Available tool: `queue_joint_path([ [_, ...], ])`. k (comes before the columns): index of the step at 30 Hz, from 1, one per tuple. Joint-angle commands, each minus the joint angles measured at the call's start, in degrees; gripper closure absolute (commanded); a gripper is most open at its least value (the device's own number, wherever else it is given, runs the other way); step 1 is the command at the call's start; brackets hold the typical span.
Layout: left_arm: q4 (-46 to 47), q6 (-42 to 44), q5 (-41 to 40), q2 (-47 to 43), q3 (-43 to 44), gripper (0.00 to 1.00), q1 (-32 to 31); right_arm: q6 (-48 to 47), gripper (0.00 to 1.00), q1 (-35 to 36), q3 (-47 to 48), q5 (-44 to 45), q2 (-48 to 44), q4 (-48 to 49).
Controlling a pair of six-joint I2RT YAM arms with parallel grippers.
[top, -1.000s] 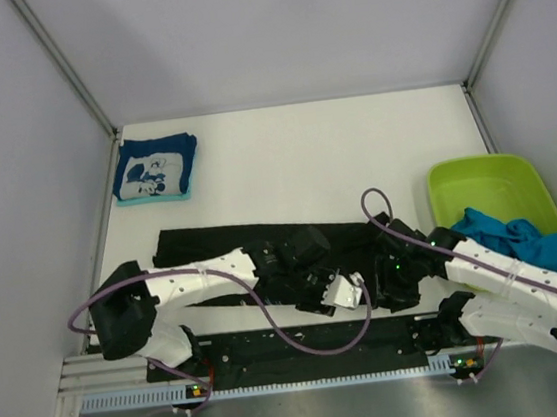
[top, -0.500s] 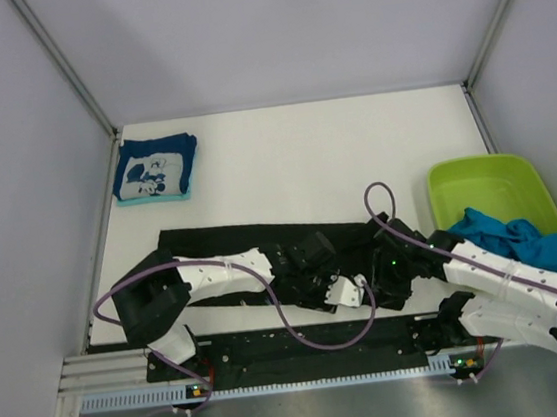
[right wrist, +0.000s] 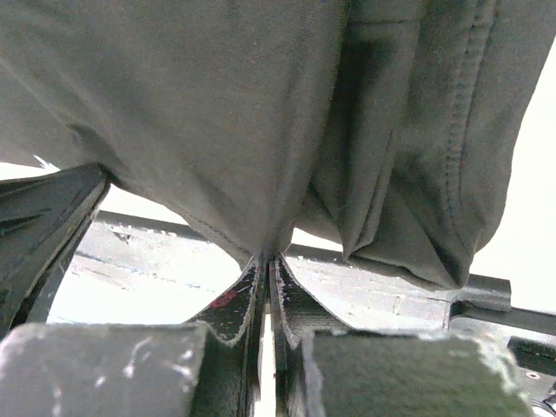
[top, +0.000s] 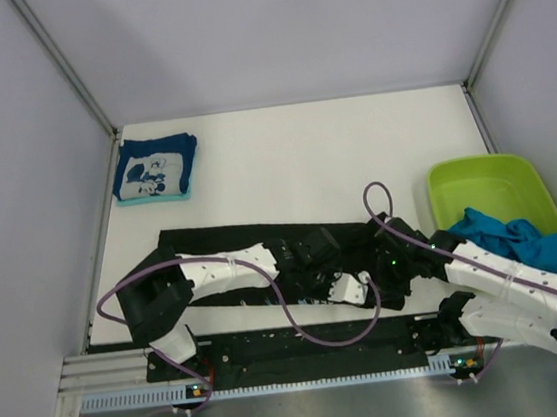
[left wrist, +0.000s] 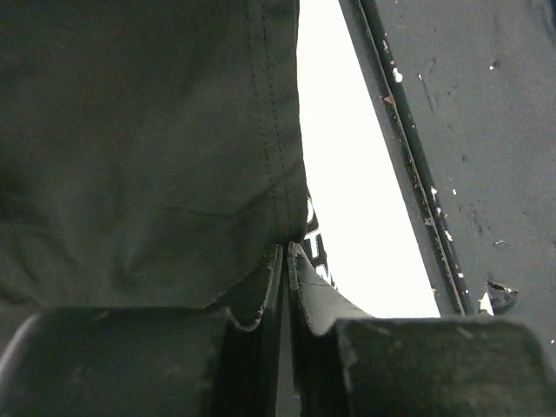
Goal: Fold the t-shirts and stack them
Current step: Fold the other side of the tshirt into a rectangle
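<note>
While the folded navy shirt (top: pixel 155 168) sits at the far left corner, the black t-shirt (top: pixel 212 240) sprawls along the near edge of the tabletop (top: pixel 303 155); left gripper (left wrist: pixel 285 261) and right gripper (right wrist: pixel 268 265) each pinch its limp, light hem, likely the best handhold.

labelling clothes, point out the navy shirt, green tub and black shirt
navy shirt (top: pixel 155 171), top view, white graphic
green tub (top: pixel 484 190), top view, bare floor
black shirt (top: pixel 220 239), top view, left part

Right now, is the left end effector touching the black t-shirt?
Touching. The left wrist view shows the left end effector closed on a fold of the black t-shirt, with the cloth pinched tight and no gap.
</note>
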Motion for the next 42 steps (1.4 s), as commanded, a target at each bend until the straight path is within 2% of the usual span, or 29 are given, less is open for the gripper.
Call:
queue_joint_path([
  [1,-2.4,0.2,0.3,1.7,3.0,0.89,0.0,-1.7,1.0,-0.3,2.2,-2.0,-1.6,-2.6],
  [2,-3.2,0.5,0.4,1.7,3.2,0.85,0.0,-1.8,1.0,-0.3,2.5,-2.6,-1.8,-2.7],
  [7,-4.1,3.0,1.0,-1.7,3.0,0.54,0.0,-2.1,1.0,-0.3,4.3,-3.5,-2.2,-3.1],
  [8,-3.4,3.1,0.8,-2.1,2.6,0.51,0.0,-2.2,1.0,-0.3,4.4,-3.2,-2.1,-3.1],
  [11,-4.0,3.2,-0.1,-0.1,3.8,0.5,0.0,-2.8,1.0,-0.3,4.7,-3.1,-1.1,-3.0],
  [16,-5.5,3.7,-1.9,3.1,5.5,0.61,0.0,-3.5,1.0,-0.3,6.0,-2.6,-0.9,-3.1],
  [21,-7.1,5.2,-1.5,3.3,5.4,0.6,0.0,-3.7,1.0,-0.7,6.0,-2.6,-0.9,-3.2],
  [25,-11.2,7.0,1.8,3.6,6.1,0.58,0.0,-4.4,1.0,-0.8,6.3,-2.4,-0.5,-3.2],
  [29,-9.5,7.4,3.2,2.9,5.0,0.59,0.0,-4.8,1.0,-0.8,6.6,-2.2,-0.1,-3.2],
  [33,-8.4,6.3,2.7,3.6,5.9,0.73,0.0,-5.1,1.0,-0.8,6.8,-2.0,-0.4,-3.2],
  [37,-8.5,6.5,1.7,4.1,6.0,0.8,0.0,-5.3,1.0,-0.8,6.8,-2.0,-0.6,-3.3],
  [40,-8.3,6.9,0.0,4.1,5.4,0.97,0.1,-5.5,1.0,-0.8,6.9,-1.8,-1.1,-3.4],
  [42,-8.2,6.7,-1.0,3.7,5.6,1.0,0.2,-5.6,1.0,-1.0,7.0,-1.9,-1.3,-3.8],
])
